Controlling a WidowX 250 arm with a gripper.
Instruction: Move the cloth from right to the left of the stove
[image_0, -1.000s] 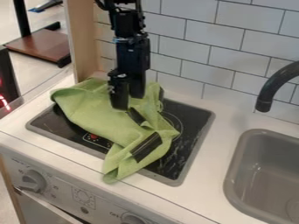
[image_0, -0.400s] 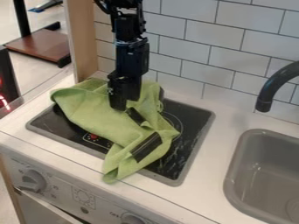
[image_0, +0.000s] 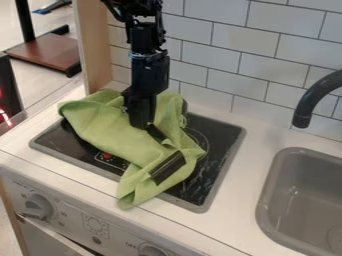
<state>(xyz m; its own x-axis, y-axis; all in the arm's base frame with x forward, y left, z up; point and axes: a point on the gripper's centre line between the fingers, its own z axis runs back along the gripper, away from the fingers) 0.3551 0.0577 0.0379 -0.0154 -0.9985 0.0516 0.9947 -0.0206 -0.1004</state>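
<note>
- Green cloth (image_0: 110, 127) bunched over left + middle of black cooktop (image_0: 224, 131), left-centre of frame; uneven folds, looks dropped or dragged there, not laid out.
- One corner pokes past cooktop's upper-left edge; narrow lower end runs over front rim onto white bench (image_0: 242, 175), lower left-centre.
- Cooktop's right part bare. Cloth already mostly left, so what's left of the task is probably a short shift further left.
- Dark patches on cloth: can't tell if trim or cooktop showing through.
- Hand (image_0: 142, 124) at cloth's upper part, upper left-centre of frame; likely placed there because raised folds give something to pinch.
- Can't tell if hand is apart, together or clamped on cloth.
- Arm (image_0: 148, 42) comes in from top edge, left of centre, hangs near vertical, hand pointing down in front of tiled wall (image_0: 220, 60).
- Next: needs a sure hold, small lift, then left. Soft fabric; may slip, or the lower end may trail over the cooktop.
- Sink (image_0: 263, 200) lower right, apart from cloth.
</note>
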